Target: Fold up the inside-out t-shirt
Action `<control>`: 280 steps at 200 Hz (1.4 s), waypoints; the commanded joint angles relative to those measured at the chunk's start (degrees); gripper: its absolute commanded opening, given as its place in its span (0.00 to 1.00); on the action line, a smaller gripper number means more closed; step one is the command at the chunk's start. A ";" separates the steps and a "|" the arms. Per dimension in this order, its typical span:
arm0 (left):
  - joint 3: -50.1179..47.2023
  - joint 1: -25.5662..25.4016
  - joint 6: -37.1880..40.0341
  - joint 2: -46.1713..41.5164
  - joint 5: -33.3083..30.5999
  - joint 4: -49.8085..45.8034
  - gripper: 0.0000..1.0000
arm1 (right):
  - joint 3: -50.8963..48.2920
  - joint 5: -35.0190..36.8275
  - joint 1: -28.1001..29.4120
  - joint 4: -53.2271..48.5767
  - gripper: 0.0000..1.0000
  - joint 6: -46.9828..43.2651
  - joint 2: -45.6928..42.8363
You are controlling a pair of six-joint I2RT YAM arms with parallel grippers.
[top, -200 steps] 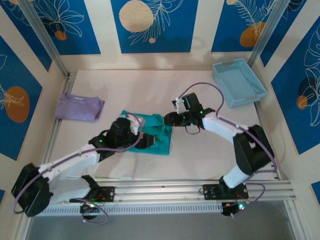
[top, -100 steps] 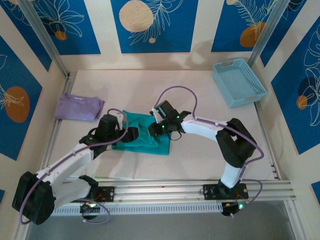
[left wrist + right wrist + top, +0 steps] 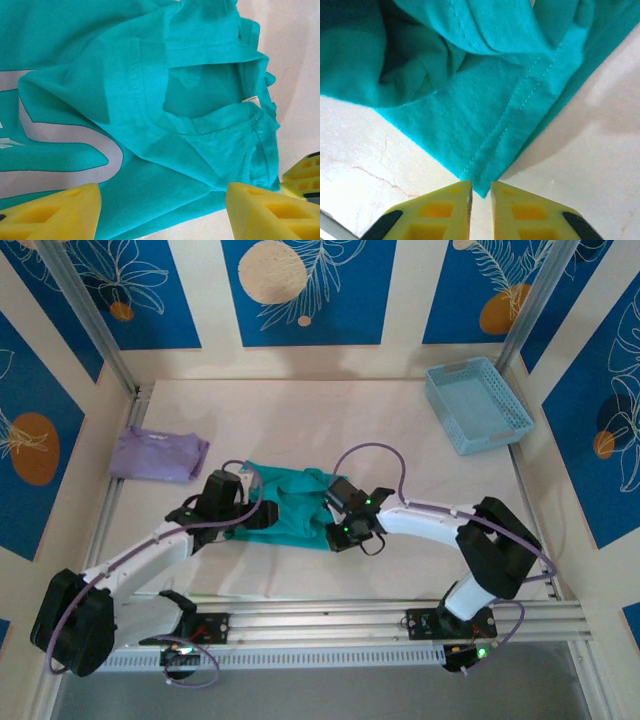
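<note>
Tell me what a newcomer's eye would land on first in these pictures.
The crumpled teal t-shirt in the middle of the table draws the eye first. The right gripper has its jaws almost together on the shirt's corner tip, while the left gripper hangs open over the bunched cloth. A folded lavender garment lies at the left edge and a light blue basket in the far right corner.

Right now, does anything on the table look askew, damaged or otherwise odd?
The teal-green cloth t-shirt lies rumpled, not flat: its layers bunch unevenly, and pale printed shapes show on one layer. No damage or spills visible.
</note>
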 commanded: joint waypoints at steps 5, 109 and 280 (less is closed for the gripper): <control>1.70 -0.02 2.15 0.97 1.90 0.73 0.66 | 1.15 -1.22 -3.02 4.60 0.31 -0.21 -5.09; 0.96 -13.66 -2.33 11.41 0.95 19.93 0.54 | 20.51 -6.68 -12.48 11.08 0.50 -6.59 16.68; 1.33 -19.03 8.68 14.49 6.98 27.87 0.03 | 26.46 -23.16 -20.85 5.97 0.08 -5.11 18.58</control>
